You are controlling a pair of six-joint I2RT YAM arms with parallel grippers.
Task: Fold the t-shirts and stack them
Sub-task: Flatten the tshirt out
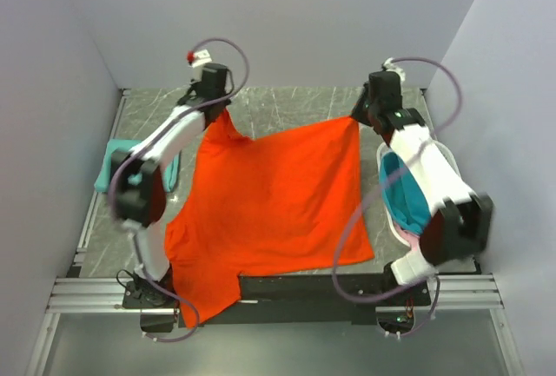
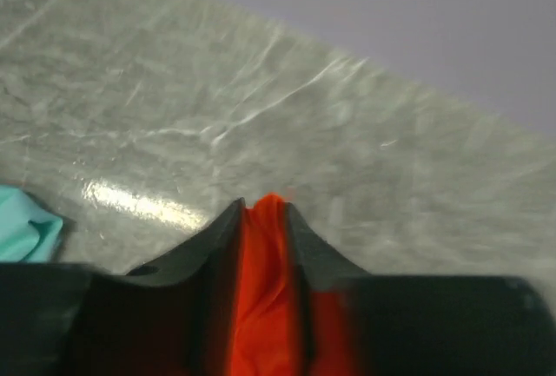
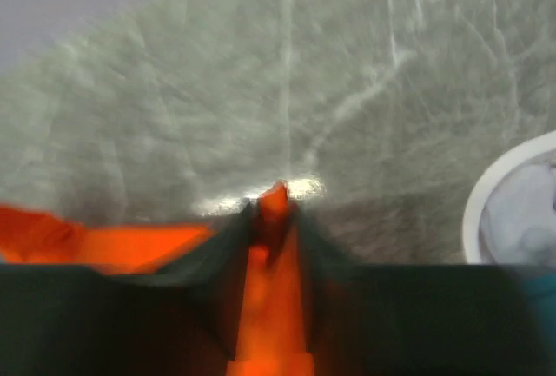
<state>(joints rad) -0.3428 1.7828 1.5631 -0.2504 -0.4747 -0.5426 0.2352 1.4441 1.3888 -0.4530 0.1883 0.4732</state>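
- One orange-red t-shirt [image 1: 269, 202] lies spread on the desk [image 1: 287, 102], far edge stretched left–right between the claws.
- The left claw [image 1: 219, 114] is clenched on its far-left corner, the right claw [image 1: 358, 120] on its far-right.
- Cloth trails from both toward the arm bases; folding likely draws nearward.

Spread shirt [image 1: 269, 211] lies on table [image 1: 287, 107]; basket [image 3: 471, 215] right; second shirt [image 1: 117, 163] left.

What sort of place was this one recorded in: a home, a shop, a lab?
Probably a lab test cell: bare pale walls enclose a marbled tabletop, and an aluminium rail at its near edge carries the robot arms holding the orange-red t-shirt.
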